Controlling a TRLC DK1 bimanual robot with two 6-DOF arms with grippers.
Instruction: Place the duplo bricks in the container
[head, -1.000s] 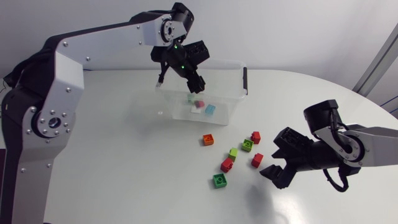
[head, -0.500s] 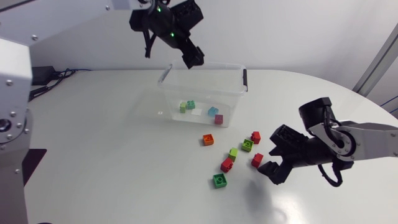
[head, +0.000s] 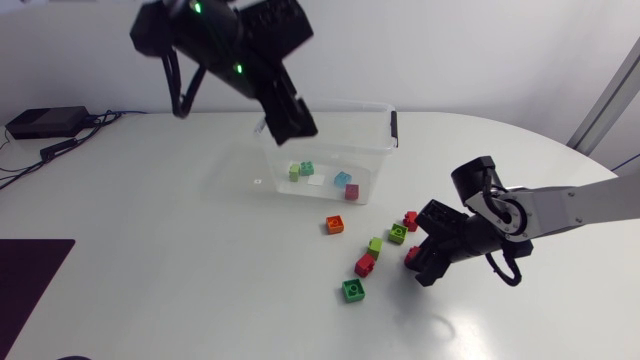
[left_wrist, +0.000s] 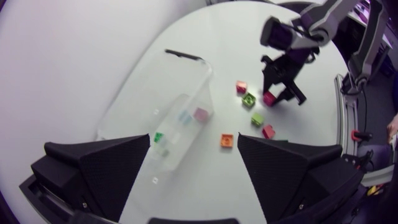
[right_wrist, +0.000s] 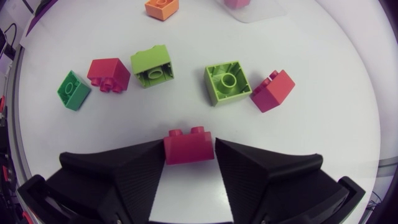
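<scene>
**1. Right gripper** (right_wrist: 189, 140). Low on the counter (head: 180, 250), among the scattered bricks. Its fingers stand either side of the red brick (right_wrist: 189, 149), inner faces apparently flush against its two plain ends. That reads as a clamp, though the right wrist view does not settle whether the brick is clear of the counter. Taking it by the flat ends probably gives the broad fingers their best bearing.

**2. Left gripper** (left_wrist: 194, 146). High over the container's end, with the fingers wide apart and nothing between them. At that height it likely leaves the mouth free for a delivery.

**3. Container** (head: 372, 160). Clear and lidless, well apart from the red brick. On its floor:
- green brick (head: 308, 168)
- pale green brick (head: 294, 173)
- flat white patch (head: 317, 181)
- light blue brick (head: 342, 179)
- pink brick (head: 351, 191)

**4. Loose stock.** On the counter between the container and the right gripper:
- orange brick (right_wrist: 161, 7), nearest the container
- first lime brick (right_wrist: 227, 82), touching or nearly touching the second red brick (right_wrist: 273, 90)
- second lime brick (right_wrist: 152, 65), just beside the third red brick (right_wrist: 109, 73)
- dark green brick (right_wrist: 73, 90), outermost

**5. Progress, judged.** Four bricks are stored, one is in hand and six are waiting.
</scene>
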